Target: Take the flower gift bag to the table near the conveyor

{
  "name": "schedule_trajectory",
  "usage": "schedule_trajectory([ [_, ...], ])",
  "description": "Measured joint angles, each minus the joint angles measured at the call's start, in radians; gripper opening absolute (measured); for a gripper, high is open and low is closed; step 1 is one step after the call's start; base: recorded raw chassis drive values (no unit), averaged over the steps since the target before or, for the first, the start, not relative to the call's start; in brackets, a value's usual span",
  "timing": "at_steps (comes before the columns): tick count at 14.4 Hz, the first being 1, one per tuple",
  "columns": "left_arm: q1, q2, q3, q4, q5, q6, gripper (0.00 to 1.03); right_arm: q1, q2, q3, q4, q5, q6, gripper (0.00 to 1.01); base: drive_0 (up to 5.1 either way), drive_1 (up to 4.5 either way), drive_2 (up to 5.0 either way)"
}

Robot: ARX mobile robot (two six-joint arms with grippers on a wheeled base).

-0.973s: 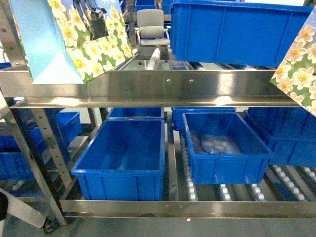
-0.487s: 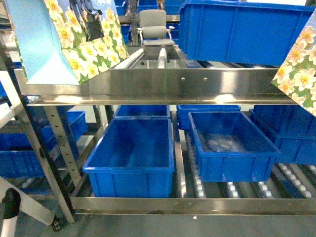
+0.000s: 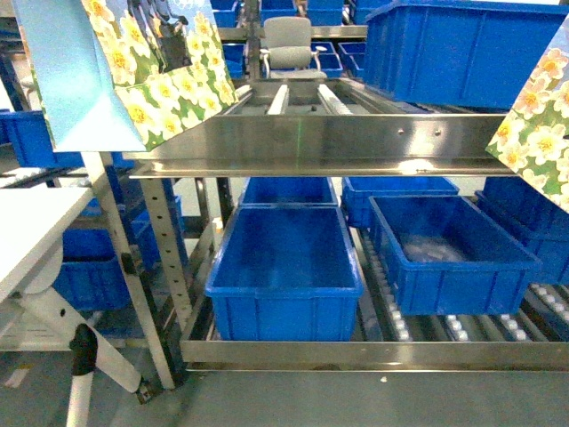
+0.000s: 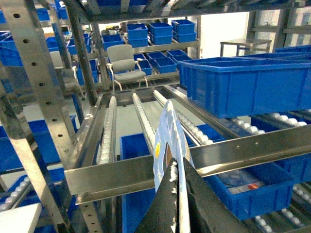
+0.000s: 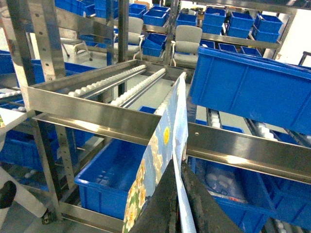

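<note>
A flower gift bag (image 3: 133, 71) with a pale blue side hangs at the upper left of the head view. A second flowered bag (image 3: 542, 124) shows at the right edge. My left gripper (image 4: 175, 167) is shut on the thin top edge of its bag (image 4: 164, 131). My right gripper (image 5: 181, 170) is shut the same way on the other bag (image 5: 158, 150). The conveyor (image 3: 311, 147), steel racking with white roller lanes, fills the view ahead. A corner of the white table (image 3: 31, 231) shows at the left, below the left bag.
Two blue bins (image 3: 284, 267) (image 3: 453, 253) sit on the lower roller lane, and a large one (image 3: 462, 49) on the upper lane. A perforated rack upright (image 3: 147, 258) stands beside the table's slanted leg (image 3: 80, 356). A grey chair (image 3: 289, 44) stands behind.
The racking and bins have slid to the right in the head view, and the white table has come into sight at the left. Both bags stay held in the same places.
</note>
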Motion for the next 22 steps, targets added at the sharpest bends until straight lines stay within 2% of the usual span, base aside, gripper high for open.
schedule_trajectory([
  [22,0.0,0.0,0.0,-0.001,-0.002,0.0,0.02,0.0,0.0,0.0,-0.002,0.0,0.0,0.02,-4.9,2.42,2.6],
])
